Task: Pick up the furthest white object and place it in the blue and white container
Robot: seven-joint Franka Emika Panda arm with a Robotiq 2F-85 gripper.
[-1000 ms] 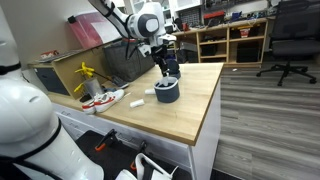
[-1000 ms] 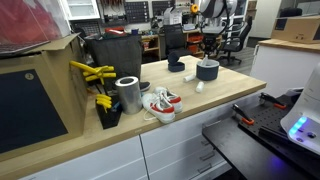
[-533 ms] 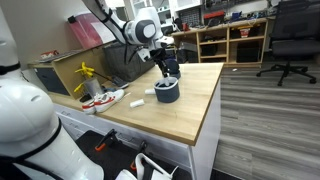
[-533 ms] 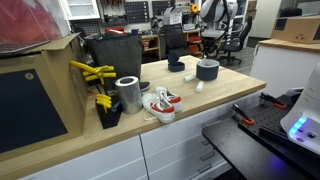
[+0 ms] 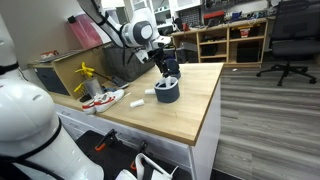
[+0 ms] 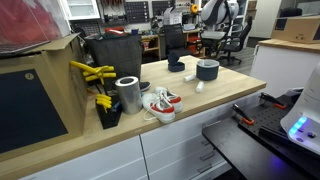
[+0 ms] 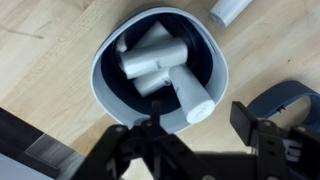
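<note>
The blue and white container (image 7: 105, 95) fills the wrist view, with a pale rim and a dark inside. White cylinders (image 7: 150, 60) lie in it, and one (image 7: 190, 95) leans over the near rim. My gripper (image 7: 198, 122) hangs just above that rim, jaws open, with nothing held between the fingers (image 7: 250, 118). In both exterior views the gripper (image 5: 166, 68) (image 6: 209, 45) hovers directly over the container (image 5: 167, 91) (image 6: 207, 70). Another white cylinder (image 7: 232, 10) (image 5: 137, 101) (image 6: 197, 86) lies on the table beside the container.
A red-and-white shoe (image 5: 102, 99) (image 6: 160, 103), a silver can (image 6: 127, 95), yellow tools (image 6: 92, 75) and a black bin (image 6: 115, 55) sit further along the wooden table (image 5: 190, 115). A dark blue curved object (image 7: 290, 100) lies close to the container.
The jaws have opened and let go of the white cylinder, which now rests in the container. The gripper has stayed just above the rim.
</note>
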